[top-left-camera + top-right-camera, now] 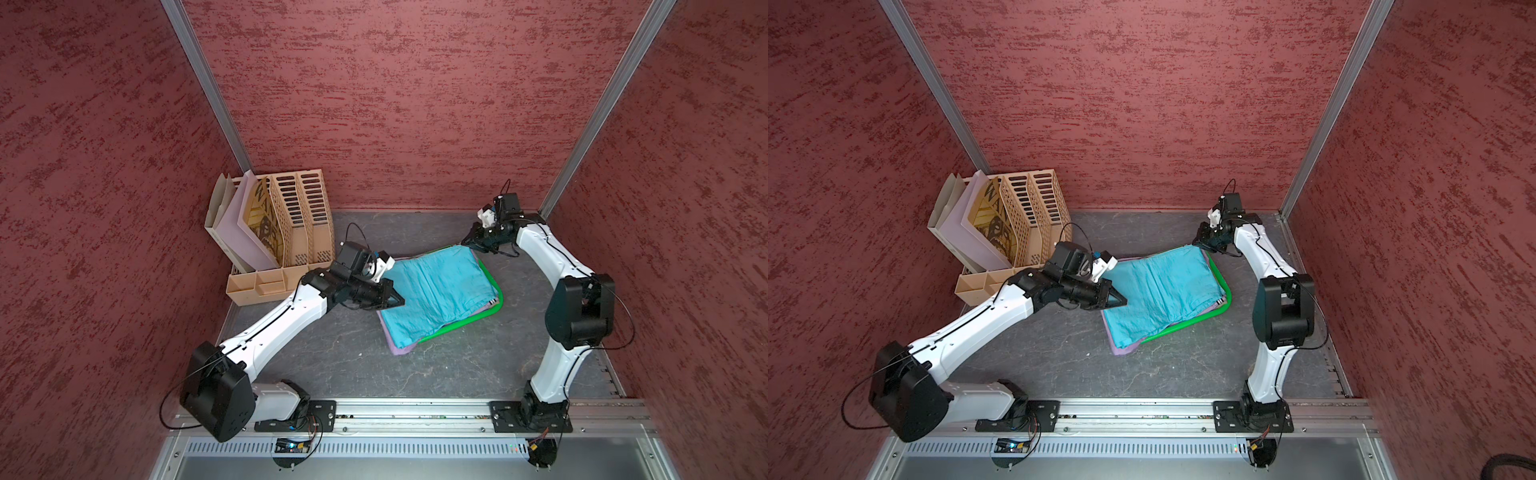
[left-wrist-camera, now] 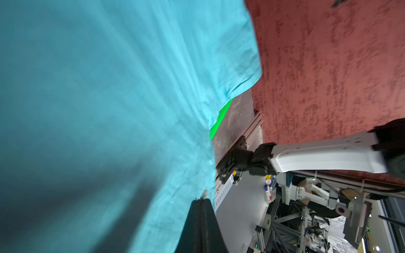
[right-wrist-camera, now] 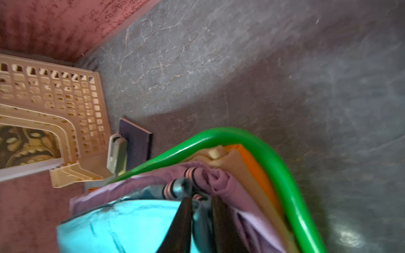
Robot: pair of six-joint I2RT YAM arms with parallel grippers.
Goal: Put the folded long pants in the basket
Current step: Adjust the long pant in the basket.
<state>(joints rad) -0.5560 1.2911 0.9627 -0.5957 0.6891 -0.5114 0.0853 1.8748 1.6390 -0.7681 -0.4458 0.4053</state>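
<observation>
Mostly hidden basket (image 1: 494, 305) – teal pants (image 1: 436, 291) cover it; rim shows.

Both top views look steeply down from high above the front rail, taking in nearly the same whole bench (image 1: 436, 365) and both arms. The left wrist camera sits just behind the left tool (image 2: 202, 204), very near the teal pants (image 2: 109, 98), facing across them toward the right arm's base. The right wrist camera looks past the right tool (image 3: 200, 210), close over the basket (image 3: 280, 166) corner, toward the file organiser (image 3: 65, 109), which the top views share.
</observation>
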